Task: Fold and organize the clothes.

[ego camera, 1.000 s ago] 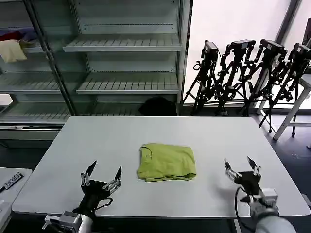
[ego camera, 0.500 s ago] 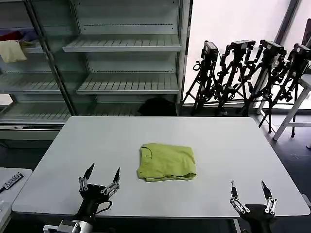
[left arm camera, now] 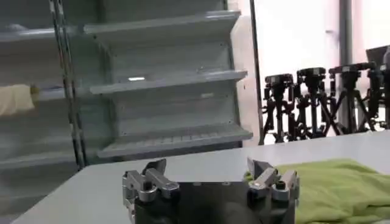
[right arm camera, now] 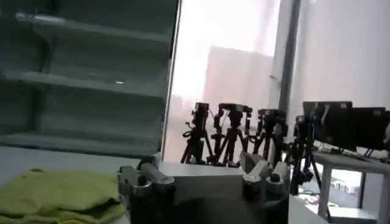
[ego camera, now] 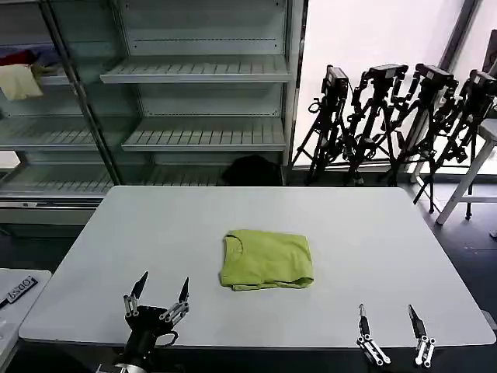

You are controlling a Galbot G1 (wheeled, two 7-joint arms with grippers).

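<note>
Folded T-shirt on counter, both arms low at near edge.
Lime T-shirt [ego camera: 267, 260] lies folded mid-counter [ego camera: 373, 233] (untouched); left gripper [ego camera: 158, 294] and right gripper [ego camera: 388, 320] both released, empty.

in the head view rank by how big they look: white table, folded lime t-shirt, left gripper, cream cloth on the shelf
1. White table
2. Folded lime yellow-green T-shirt
3. Open left gripper
4. Pale cream cloth

The last two look close, and the cloth sits much farther away.

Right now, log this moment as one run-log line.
T-shirt: folded, mid-table | left gripper: open, near table edge, clear of shirt | right gripper: open, near edge, clear | contact: none
</note>
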